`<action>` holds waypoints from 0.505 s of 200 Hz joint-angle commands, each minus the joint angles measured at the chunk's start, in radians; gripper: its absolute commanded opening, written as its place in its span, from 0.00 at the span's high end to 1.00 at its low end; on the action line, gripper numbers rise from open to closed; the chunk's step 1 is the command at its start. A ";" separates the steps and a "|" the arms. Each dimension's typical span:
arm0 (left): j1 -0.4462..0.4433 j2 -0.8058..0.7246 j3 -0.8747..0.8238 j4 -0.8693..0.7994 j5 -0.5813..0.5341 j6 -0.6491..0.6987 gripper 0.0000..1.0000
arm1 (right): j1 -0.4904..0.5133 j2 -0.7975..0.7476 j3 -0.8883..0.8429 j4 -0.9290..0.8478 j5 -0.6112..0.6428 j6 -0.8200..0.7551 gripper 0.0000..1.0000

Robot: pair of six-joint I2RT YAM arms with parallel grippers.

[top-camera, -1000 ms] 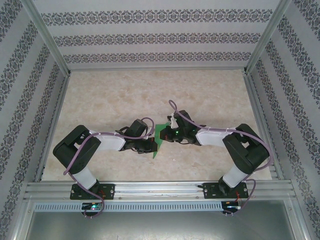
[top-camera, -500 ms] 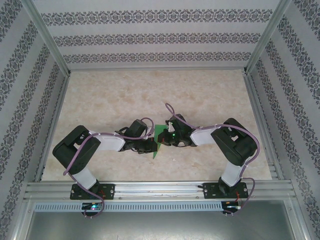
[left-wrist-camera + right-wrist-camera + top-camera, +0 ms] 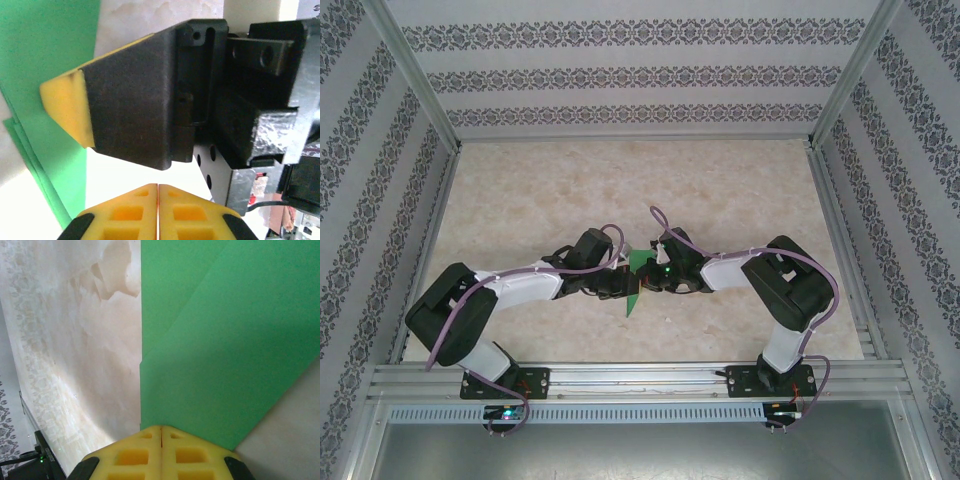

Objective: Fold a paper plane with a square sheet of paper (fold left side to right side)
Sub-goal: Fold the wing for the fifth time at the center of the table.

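Note:
The square sheet of paper [image 3: 639,267] lies folded into a green pointed shape on the table's middle, between both grippers. In the right wrist view the sheet [image 3: 225,340] shows overlapping layers with a slanted fold line. My right gripper [image 3: 161,429] is shut, its yellow tips set down on the sheet's near edge. My left gripper [image 3: 158,186] is shut with nothing between its fingers, over bare table just right of the sheet [image 3: 45,55]. The right gripper's yellow-tipped finger [image 3: 67,105] lies on the green paper ahead of it. From above, the left gripper [image 3: 622,288] and right gripper [image 3: 654,281] almost meet.
The marble-patterned tabletop [image 3: 620,190] stretches open behind the arms. Patterned walls and metal frame rails [image 3: 440,220] enclose it on three sides. An aluminium rail [image 3: 640,380] carries both arm bases at the near edge.
The right arm has folded in and lowered its gripper onto the paper. The left arm's elbow has swung down and outward, while its gripper stayed by the sheet.

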 commanded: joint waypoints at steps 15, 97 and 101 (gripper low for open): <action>-0.012 0.010 -0.054 0.015 0.070 -0.051 0.95 | -0.007 0.076 -0.014 -0.142 0.099 -0.039 1.00; -0.025 0.098 -0.074 0.093 0.090 -0.074 0.96 | -0.009 0.081 0.005 -0.188 0.112 -0.061 1.00; -0.024 0.100 -0.075 0.096 0.090 -0.074 0.96 | -0.008 0.082 0.005 -0.191 0.113 -0.061 1.00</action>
